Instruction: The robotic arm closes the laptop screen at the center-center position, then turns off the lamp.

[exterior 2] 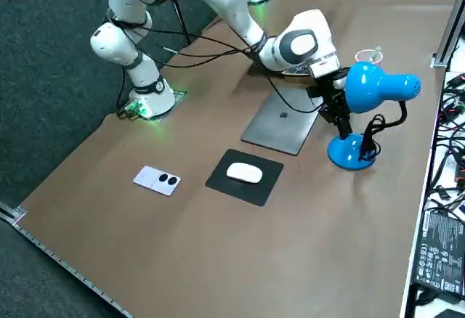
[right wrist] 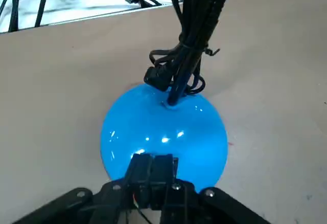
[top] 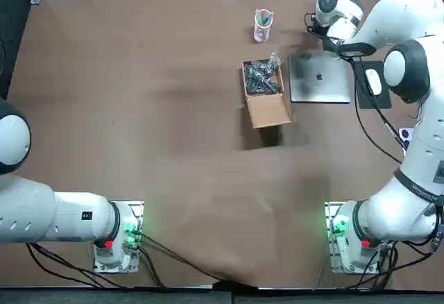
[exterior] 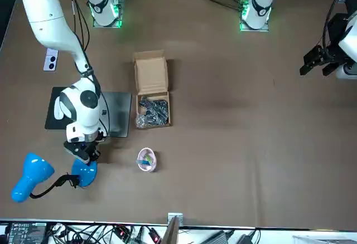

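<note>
Closed laptop (top: 319, 78) lies flat in the far right part of the table (top: 152, 151). Just to its left sits an open cardboard box (top: 266, 96) with small parts inside, and beyond the box stands a cup (top: 263, 25) holding pens. To the laptop's right lies a mouse pad (exterior 2: 244, 176) with a mouse (exterior 2: 244, 173) on it; a small flat switch plate (exterior 2: 158, 180) lies nearer the robot. Beyond the laptop stands the lamp (exterior 2: 351, 151), with the right gripper (right wrist: 153, 158) just over its base.

we see a robotics lab: arms (top: 406, 207) bolted to a brown bench (top: 173, 144), cable tangles (exterior: 111, 234) past its far edge, right gripper (right wrist: 153, 163) at the lamp base (right wrist: 163, 127).
</note>
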You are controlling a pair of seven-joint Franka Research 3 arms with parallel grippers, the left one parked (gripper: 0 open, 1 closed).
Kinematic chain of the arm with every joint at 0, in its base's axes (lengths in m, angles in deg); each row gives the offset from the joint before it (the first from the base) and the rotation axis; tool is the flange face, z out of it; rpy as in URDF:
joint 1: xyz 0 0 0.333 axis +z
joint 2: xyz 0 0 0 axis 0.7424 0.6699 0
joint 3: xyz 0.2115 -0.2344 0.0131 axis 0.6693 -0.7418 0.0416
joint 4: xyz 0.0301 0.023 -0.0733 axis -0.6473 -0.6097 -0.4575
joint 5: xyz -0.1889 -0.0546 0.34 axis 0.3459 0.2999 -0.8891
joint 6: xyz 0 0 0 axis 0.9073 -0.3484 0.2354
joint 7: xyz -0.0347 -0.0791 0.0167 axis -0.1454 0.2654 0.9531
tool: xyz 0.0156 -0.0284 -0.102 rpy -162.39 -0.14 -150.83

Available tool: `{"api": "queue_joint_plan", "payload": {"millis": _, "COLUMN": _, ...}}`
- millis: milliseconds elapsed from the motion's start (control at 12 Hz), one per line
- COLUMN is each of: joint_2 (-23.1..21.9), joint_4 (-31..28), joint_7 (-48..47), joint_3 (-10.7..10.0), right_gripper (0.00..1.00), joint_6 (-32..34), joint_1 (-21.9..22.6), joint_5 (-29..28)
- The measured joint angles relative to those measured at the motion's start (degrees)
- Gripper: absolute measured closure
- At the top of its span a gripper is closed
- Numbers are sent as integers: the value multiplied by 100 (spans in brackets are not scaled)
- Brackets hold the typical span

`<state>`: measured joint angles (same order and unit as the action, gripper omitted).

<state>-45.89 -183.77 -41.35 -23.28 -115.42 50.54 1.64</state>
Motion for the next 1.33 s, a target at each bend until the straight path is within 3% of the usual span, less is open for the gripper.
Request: {"api": "queue_joint_plan", "payload": {"millis": 1333, "joint_2": 109, "joint_4": 231, "joint_7": -3, "joint_3": 1, "right_gripper": 96, "joint_6": -159, "joint_1": -69, "joint_5": 172}}
